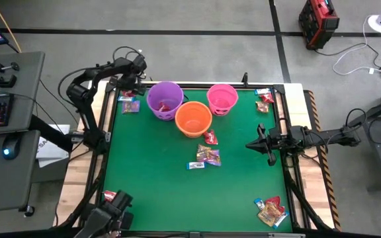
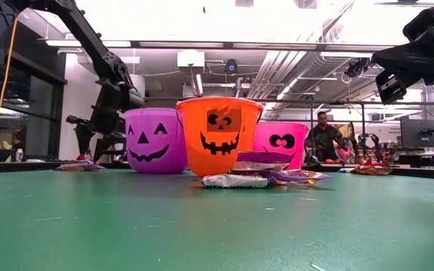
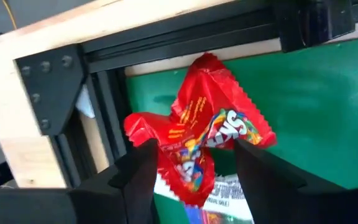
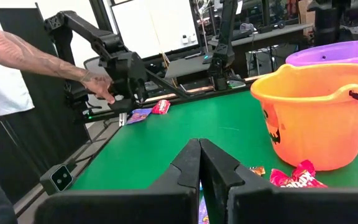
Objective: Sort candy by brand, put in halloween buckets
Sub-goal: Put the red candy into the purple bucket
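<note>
My left gripper [image 1: 129, 92] [image 3: 194, 171] is at the table's far left corner, open. Its fingers stand on either side of a crumpled red candy wrapper [image 3: 207, 127], which lies over a blue-and-white one [image 3: 225, 199]. My right gripper [image 1: 251, 144] [image 4: 199, 155] is shut and empty. It hovers over the table's right side, pointing past the near side of the orange bucket [image 1: 194, 119]. The purple bucket [image 1: 165, 99] and the pink bucket [image 1: 222, 98] stand on their bases along the far edge. Loose candy [image 1: 207, 156] lies on the mat on the near side of the orange bucket. My left gripper has a finger on each side of the red wrapper's lower half [image 3: 188, 168], coming down at the corner of the mat. Green mat shows between the wrapper and one finger [image 3: 260, 174]. Whether the other finger touches the wrapper I cannot tell.
More candy lies at the far right corner [image 1: 264, 100], the near right corner [image 1: 270, 210] and the near left edge [image 1: 110, 196]. A black frame rail [image 3: 185, 31] borders the mat beside the left gripper. In the right wrist view a person's hand [image 4: 101, 87] shows near the left arm.
</note>
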{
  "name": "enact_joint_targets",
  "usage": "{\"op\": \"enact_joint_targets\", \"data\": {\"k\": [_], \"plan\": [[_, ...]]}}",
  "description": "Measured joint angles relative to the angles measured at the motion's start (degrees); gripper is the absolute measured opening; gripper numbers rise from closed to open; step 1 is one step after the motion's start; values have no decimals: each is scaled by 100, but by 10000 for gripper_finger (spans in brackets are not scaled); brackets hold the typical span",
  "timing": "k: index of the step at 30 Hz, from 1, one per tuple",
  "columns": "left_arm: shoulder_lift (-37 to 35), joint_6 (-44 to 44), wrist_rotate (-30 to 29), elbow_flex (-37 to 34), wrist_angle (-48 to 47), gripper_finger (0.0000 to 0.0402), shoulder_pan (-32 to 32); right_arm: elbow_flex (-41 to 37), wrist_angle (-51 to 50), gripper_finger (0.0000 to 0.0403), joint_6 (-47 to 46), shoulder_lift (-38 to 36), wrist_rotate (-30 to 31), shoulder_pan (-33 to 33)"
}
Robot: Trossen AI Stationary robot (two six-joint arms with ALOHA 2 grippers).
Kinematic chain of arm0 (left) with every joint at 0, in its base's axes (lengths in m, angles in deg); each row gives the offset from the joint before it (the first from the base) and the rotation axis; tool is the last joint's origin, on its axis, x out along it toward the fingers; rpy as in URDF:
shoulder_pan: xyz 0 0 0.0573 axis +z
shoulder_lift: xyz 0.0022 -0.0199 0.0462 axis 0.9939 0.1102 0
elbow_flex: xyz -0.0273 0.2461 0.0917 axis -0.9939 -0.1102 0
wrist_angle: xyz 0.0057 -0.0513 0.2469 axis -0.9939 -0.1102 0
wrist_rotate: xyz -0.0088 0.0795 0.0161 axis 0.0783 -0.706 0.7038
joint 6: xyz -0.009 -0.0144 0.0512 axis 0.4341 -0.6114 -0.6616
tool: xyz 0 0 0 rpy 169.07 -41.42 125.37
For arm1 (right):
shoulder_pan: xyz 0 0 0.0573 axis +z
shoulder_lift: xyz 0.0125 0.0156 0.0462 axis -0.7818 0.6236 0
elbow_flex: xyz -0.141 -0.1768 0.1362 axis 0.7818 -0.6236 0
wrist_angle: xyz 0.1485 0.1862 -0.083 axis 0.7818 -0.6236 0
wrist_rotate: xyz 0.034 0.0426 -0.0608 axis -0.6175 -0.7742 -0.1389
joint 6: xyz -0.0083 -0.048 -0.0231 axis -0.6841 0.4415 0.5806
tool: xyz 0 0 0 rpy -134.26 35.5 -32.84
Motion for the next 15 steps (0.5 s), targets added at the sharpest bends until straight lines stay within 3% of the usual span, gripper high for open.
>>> {"op": "enact_joint_targets", "data": {"k": [4, 9, 15], "plan": [[108, -138, 56, 0, 5, 141, 33, 2, -2, 0, 0, -2, 0, 2], [21, -488, 195, 0, 22, 19, 37, 1, 0, 0, 0, 0, 1, 1], [-688, -523, 615, 117, 189, 5, 91, 0, -2, 0, -1, 0, -1, 2]]}}
